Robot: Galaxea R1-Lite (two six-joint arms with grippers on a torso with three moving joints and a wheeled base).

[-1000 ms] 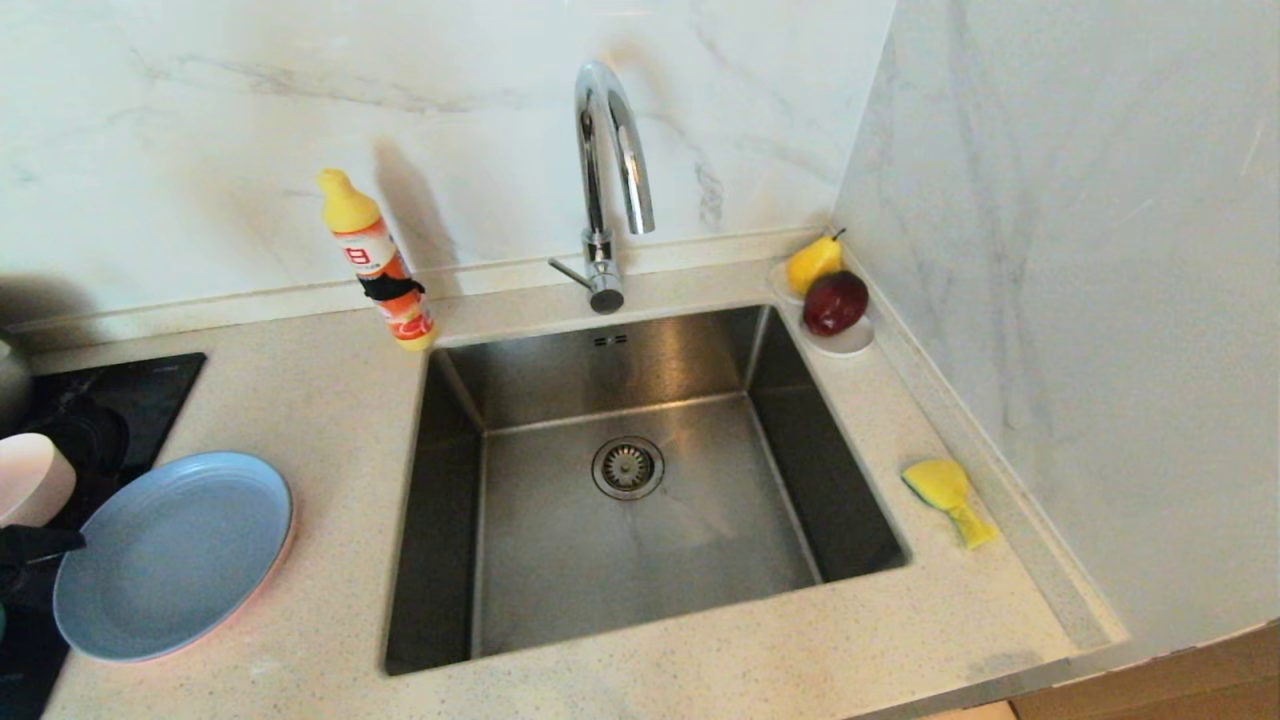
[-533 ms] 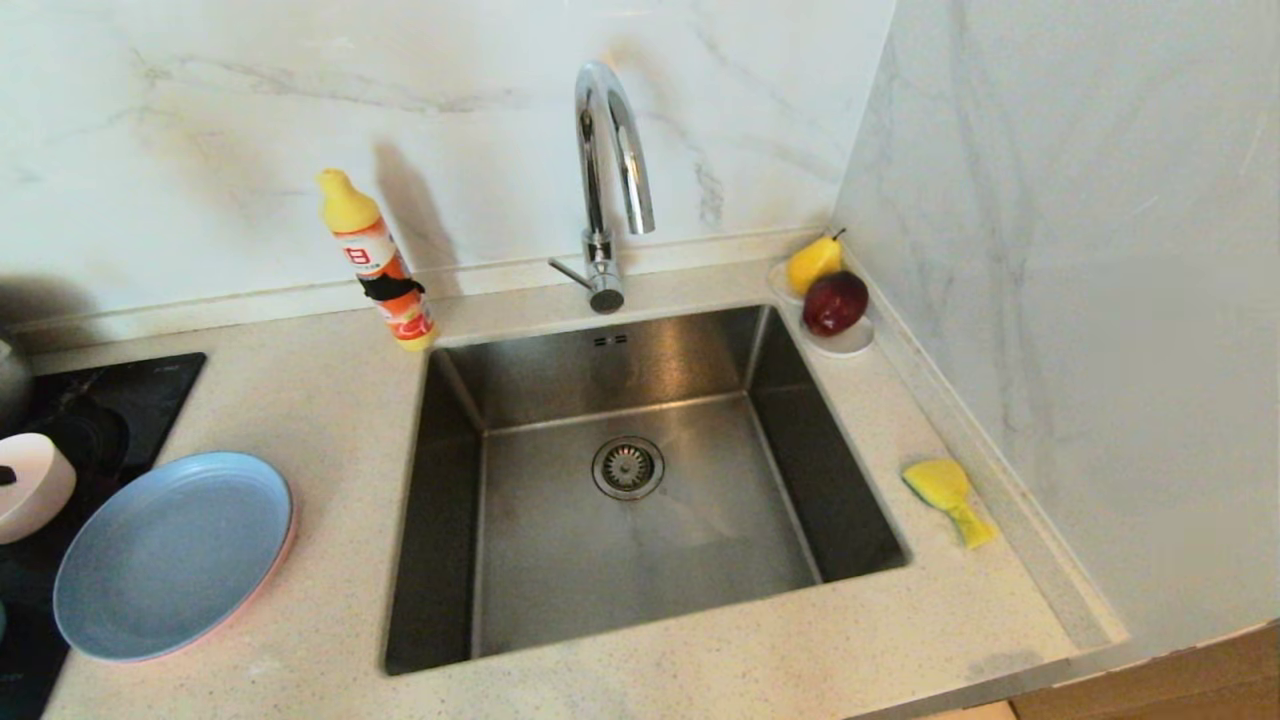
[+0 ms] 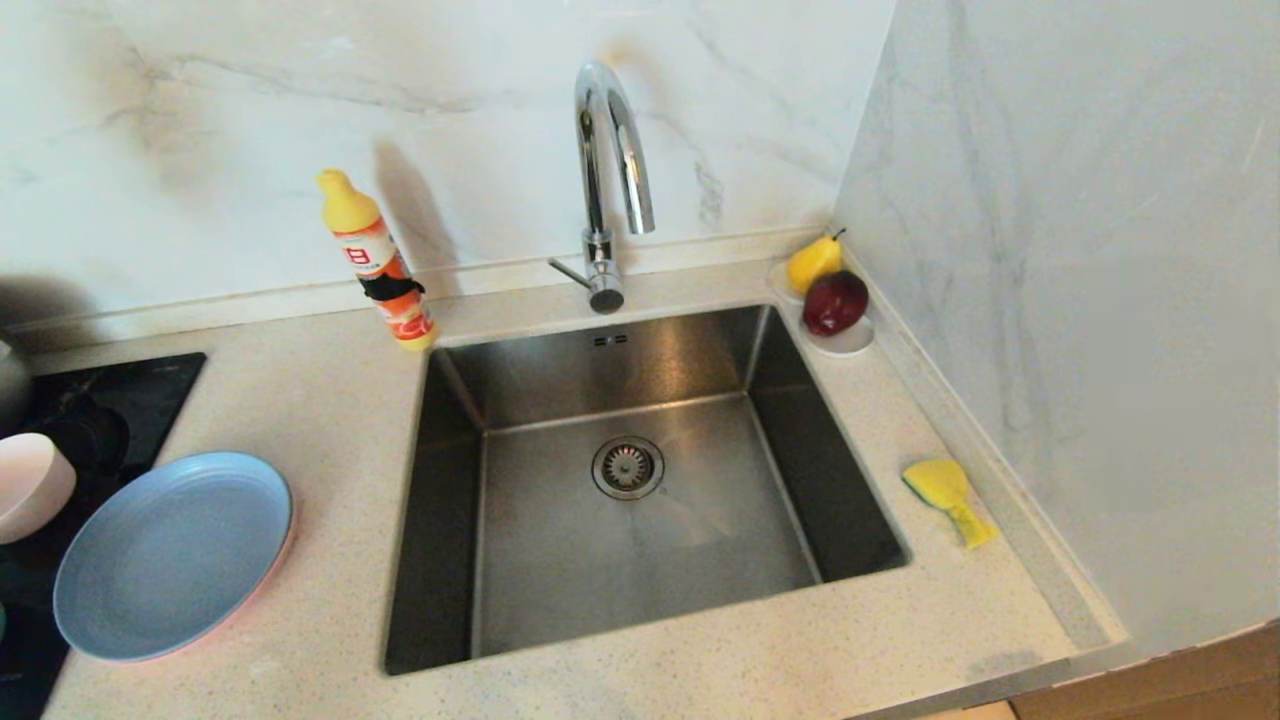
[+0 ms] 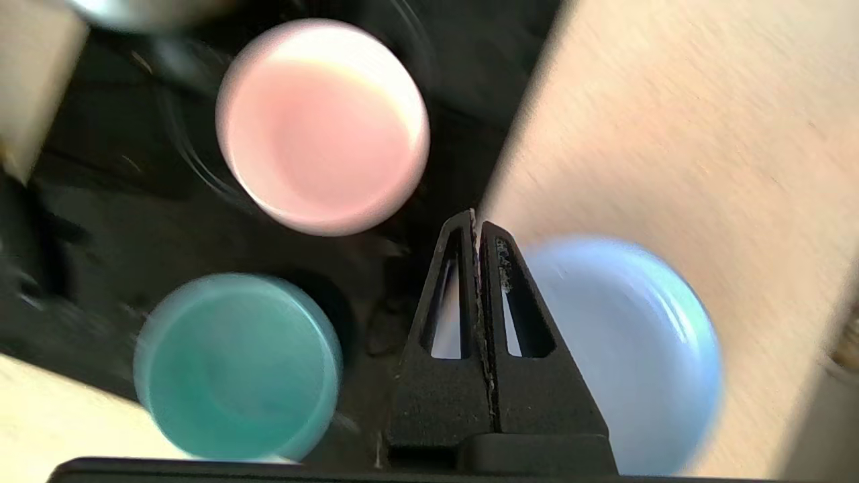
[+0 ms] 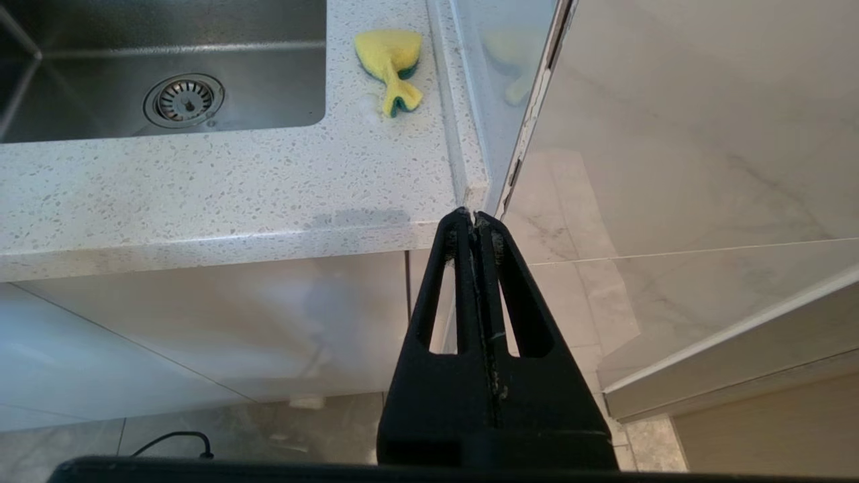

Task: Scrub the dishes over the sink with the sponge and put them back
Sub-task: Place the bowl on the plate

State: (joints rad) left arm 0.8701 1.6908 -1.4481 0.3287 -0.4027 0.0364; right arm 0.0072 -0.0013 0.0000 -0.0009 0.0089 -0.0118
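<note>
The left gripper [image 4: 478, 225] hung above the far-left end of the surface [image 3: 330, 420], out of the head camera's sight, its jaws clenched together on nothing. Seen from its wrist, the closed tips sat between three dishes without touching any: the pale pink bowl [image 4: 322, 127] and the teal bowl [image 4: 238, 365] stood on the black cooktop [image 4: 121, 221], and the blue plate [image 4: 624, 349] lay partly behind the jaws. In the head view the blue plate [image 3: 170, 555] rested left of the sink [image 3: 630, 490], stacked on a pink plate whose rim [image 3: 270, 585] just showed, with the pink bowl [image 3: 30, 485] at the left edge.

The right gripper [image 5: 475, 218] was parked low, in front of the surface's near-right corner, jaws likewise clenched and empty. The sponge [image 3: 948, 497] lay on the surface just right of the sink, well apart from both grippers. A tap [image 3: 605, 180] stood behind the sink, a soap bottle [image 3: 378, 262] at its far-left corner, and a saucer [image 3: 845, 340] with a pear [image 3: 812, 262] and a red fruit [image 3: 835, 302] in the far-right corner.
</note>
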